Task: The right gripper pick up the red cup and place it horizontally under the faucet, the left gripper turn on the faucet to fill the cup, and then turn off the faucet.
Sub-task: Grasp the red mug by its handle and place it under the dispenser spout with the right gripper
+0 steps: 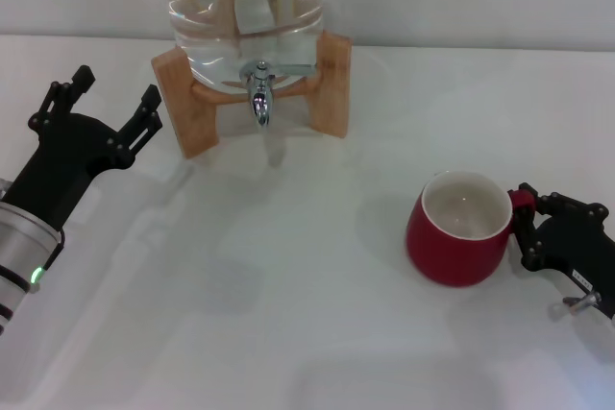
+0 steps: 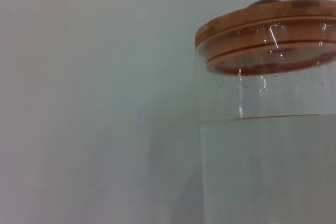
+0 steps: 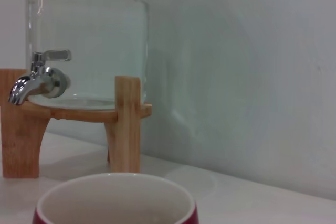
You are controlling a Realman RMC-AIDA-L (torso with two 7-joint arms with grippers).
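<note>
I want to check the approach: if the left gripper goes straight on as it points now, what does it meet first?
Probably the wooden stand under the jug: the open left gripper points up-right toward it. Depth is unclear, so it might pass above.

Water jug [image 1: 240, 7] on a wooden stand [image 1: 332, 84] at the back of the table [image 1: 288, 314], faucet [image 1: 258, 93] at its front. Cup [image 1: 458, 229] upright to the front right, well apart from the stand. Right gripper [image 1: 527, 228] at the cup's right side. Left gripper [image 1: 113, 98] left of the stand.
</note>
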